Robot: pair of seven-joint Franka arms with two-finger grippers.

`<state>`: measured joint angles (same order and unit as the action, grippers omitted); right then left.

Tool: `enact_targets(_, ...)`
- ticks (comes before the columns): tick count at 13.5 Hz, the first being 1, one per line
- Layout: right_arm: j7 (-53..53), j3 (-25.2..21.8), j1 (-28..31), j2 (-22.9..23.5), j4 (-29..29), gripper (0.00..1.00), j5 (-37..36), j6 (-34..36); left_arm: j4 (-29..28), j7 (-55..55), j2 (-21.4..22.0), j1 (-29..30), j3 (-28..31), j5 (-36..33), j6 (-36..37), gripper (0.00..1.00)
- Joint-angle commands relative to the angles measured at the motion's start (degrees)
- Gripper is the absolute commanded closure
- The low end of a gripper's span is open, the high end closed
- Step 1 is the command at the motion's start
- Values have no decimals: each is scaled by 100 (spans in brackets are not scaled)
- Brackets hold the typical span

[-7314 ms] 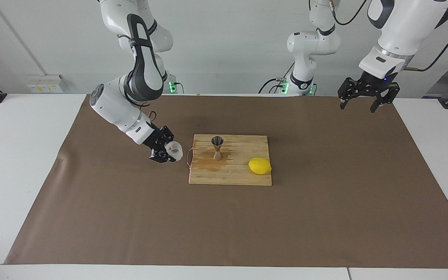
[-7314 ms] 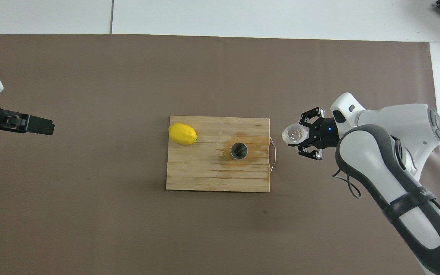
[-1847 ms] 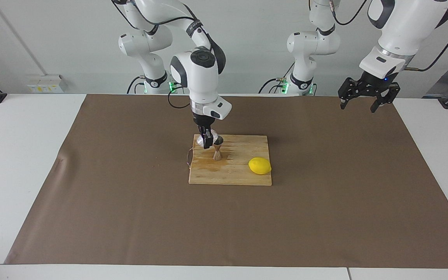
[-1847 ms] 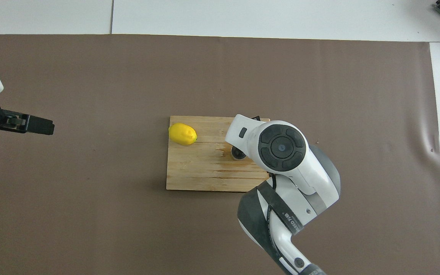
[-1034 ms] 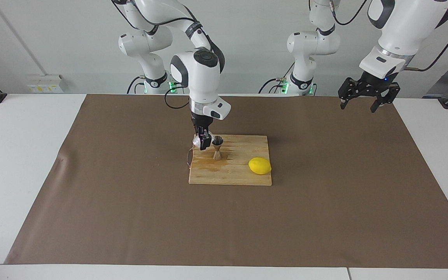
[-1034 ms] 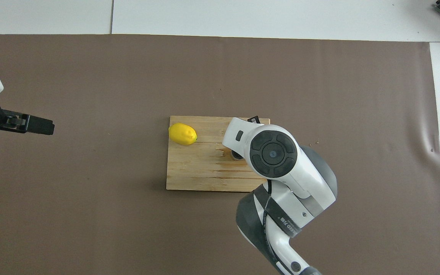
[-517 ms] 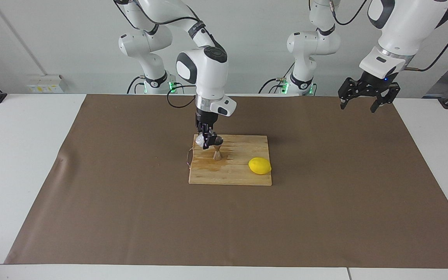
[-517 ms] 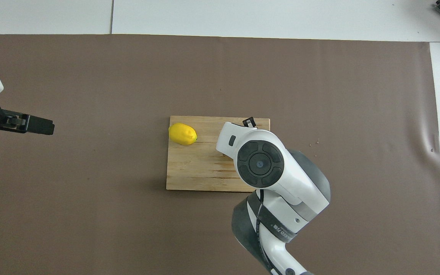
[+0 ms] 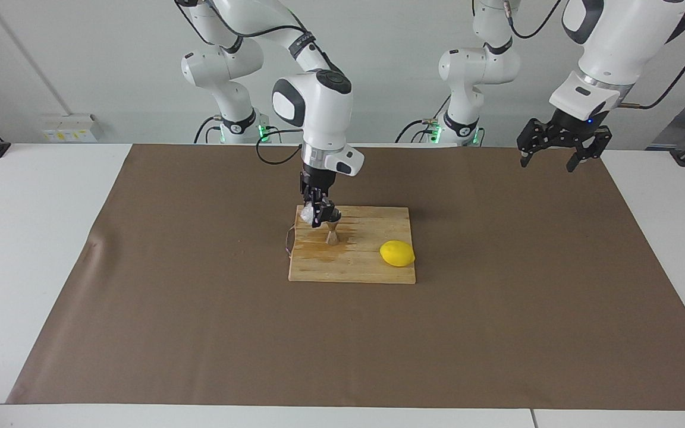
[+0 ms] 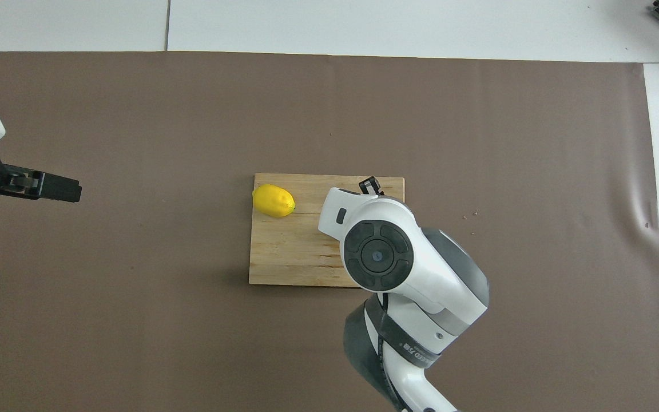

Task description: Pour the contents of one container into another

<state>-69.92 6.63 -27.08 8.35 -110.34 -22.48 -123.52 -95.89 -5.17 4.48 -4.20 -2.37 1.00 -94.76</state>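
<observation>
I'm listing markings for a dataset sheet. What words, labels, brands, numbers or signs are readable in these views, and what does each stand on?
White lettering on the right arm's dark strap: present, too blurred to read.
Yellow stickers on the white wall box: too small to read.
Wooden cutting board, yellow lemon, silvery metal hourglass jigger, clear faceted glass cup: no text visible.
Nothing legible anywhere.

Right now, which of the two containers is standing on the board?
The metal jigger; it stands upright on the board, while the right gripper holds the glass cup over it.
</observation>
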Motion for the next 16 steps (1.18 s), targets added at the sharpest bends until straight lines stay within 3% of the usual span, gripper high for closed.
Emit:
enact_targets(1, 198, 49, -43, -44, 30, 83, -239, 206, -70, -71, 79, 51, -35, -48, 36, 0)
enact_targets(16, 216, 49, -166, -123, 30, 83, -652, 478, -70, -63, 79, 51, -35, -48, 36, 0)
